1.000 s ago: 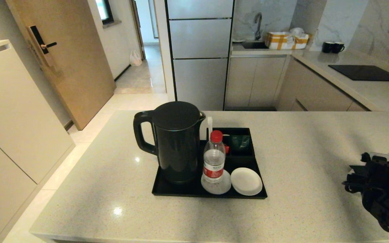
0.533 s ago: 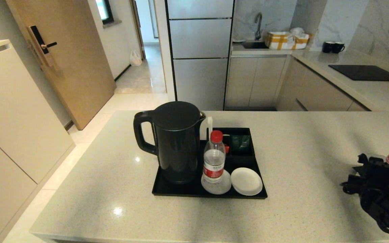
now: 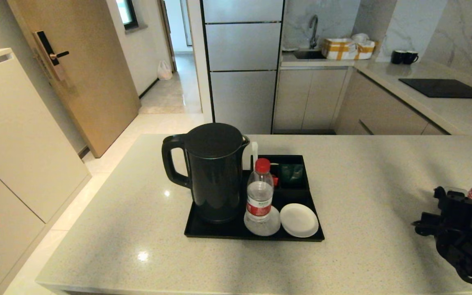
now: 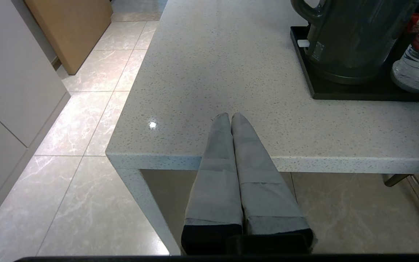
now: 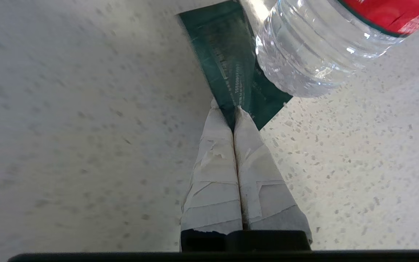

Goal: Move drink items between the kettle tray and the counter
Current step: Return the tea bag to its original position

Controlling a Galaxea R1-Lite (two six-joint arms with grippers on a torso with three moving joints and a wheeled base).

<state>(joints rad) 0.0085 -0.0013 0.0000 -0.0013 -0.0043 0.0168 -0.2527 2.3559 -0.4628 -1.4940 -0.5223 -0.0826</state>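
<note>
- Centrally on the counter (image 3: 363,172) sits the kettle tray (image 3: 228,233), with its small compartments at the 12 o'clock end.
- On the tray the tall black kettle (image 3: 213,172) fills the 9 o'clock side. It stands just beside the water bottle (image 3: 259,192) and blocks any approach to it from that side.
- That bottle stands upright on a round white coaster (image 3: 266,229). A second, bare coaster (image 3: 299,220) lies just beside it at 3 o'clock.
- A dark green sachet (image 3: 291,172) lies in a compartment at 12 o'clock, behind the bottle, with a small red item beside it.
- The right gripper (image 5: 232,111) is low over the counter, well apart from the tray at about 4 o'clock. Its fingers are pressed together on the near edge of another green sachet (image 5: 227,62).
- A second bottle (image 5: 304,54) crowds that sachet — its clear base is right above the sachet's far part.
- The left gripper (image 4: 230,115) hangs at the counter's near edge, around 7 o'clock of the tray. Its fingers are together and hold nothing.
</note>
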